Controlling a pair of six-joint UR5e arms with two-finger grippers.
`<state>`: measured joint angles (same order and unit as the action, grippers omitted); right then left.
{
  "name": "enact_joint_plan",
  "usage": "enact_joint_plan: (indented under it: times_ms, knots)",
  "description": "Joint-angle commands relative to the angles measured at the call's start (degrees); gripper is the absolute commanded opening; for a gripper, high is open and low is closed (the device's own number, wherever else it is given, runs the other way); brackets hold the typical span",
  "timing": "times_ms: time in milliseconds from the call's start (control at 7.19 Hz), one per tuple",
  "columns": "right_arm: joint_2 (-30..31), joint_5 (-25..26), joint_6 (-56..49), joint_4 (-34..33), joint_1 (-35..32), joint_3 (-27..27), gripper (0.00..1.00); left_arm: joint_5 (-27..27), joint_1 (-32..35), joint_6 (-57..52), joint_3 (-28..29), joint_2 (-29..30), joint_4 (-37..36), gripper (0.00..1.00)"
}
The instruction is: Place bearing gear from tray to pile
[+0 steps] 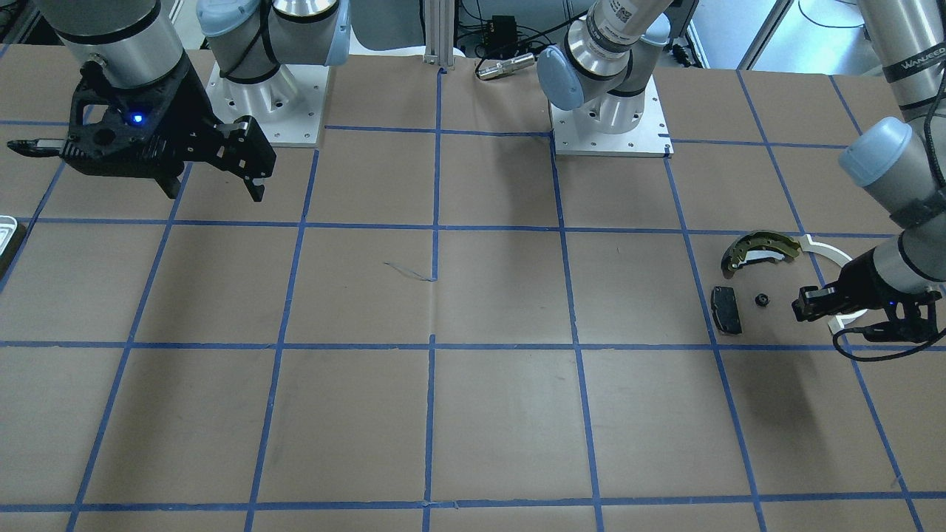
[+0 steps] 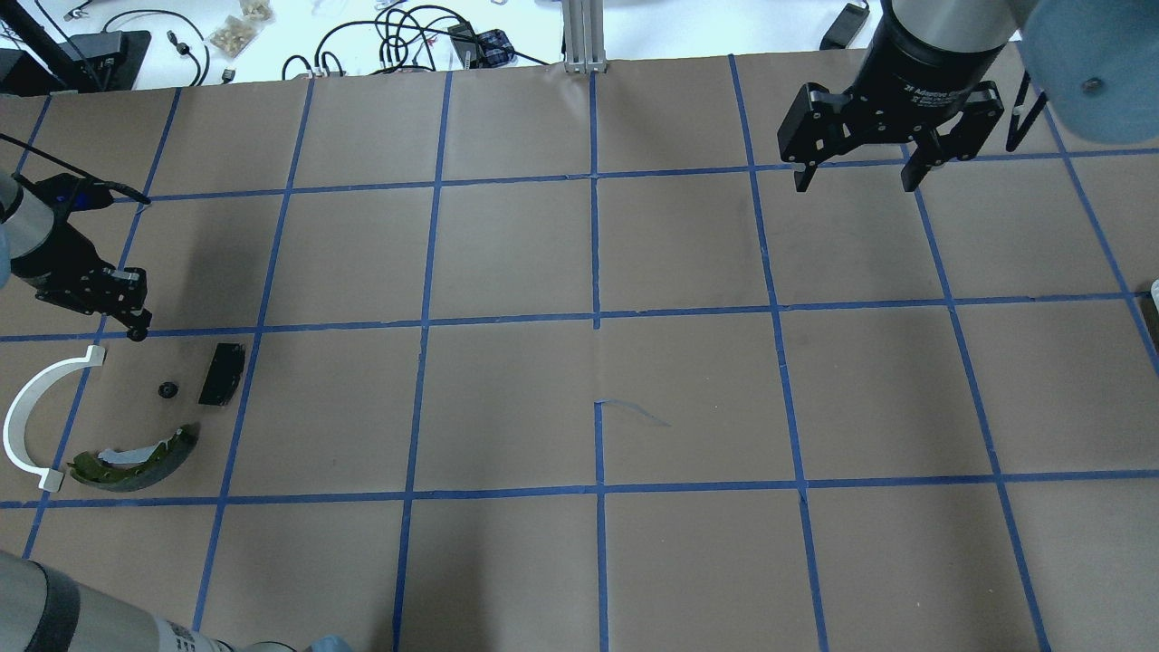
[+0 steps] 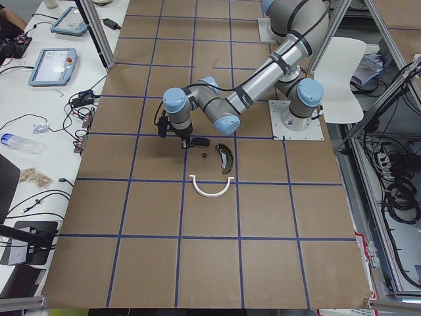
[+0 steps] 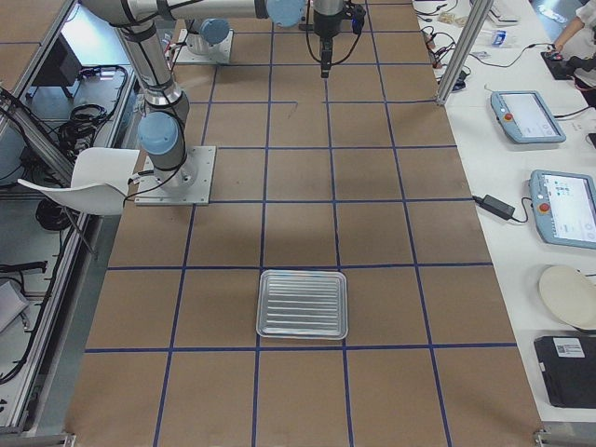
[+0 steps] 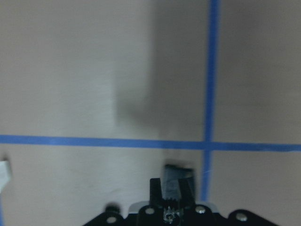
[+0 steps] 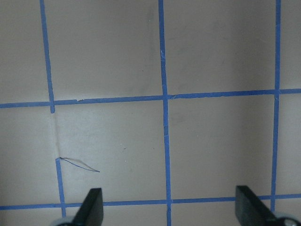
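Note:
The bearing gear, a small dark round part, lies on the brown paper inside the pile; it also shows in the overhead view. Around it lie the olive-gold brake shoe, the white plastic arc and the dark brake pad. My left gripper hovers just beside the gear, apart from it, fingers nearly together and most likely holding something. My right gripper is open and empty, high over the far side of the table. The tray is empty; only its edge shows in the front view.
Blue tape lines grid the paper-covered table. The two arm bases stand at the robot's edge. Cables and tablets lie on the side bench beyond the table.

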<state>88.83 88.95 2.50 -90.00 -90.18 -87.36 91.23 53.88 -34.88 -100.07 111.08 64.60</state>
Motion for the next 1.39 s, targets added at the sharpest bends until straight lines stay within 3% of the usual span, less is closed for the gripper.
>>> enact_joint_plan:
  times_ms: [0,1113,1253]
  knots:
    - [0.0,-0.1,0.0,0.0,0.0,-0.4,1.00,0.4,-2.2,-3.2,-0.6,2.1,-0.4,0.00]
    - [0.0,-0.4,0.0,-0.1,0.0,-1.0,1.00,3.2,-2.4,-4.3,-3.5,4.8,-2.6,0.00]
    - [0.0,-0.4,0.0,-0.1,0.0,-1.0,1.00,3.3,-2.4,-4.4,-3.6,4.8,-2.6,0.12]
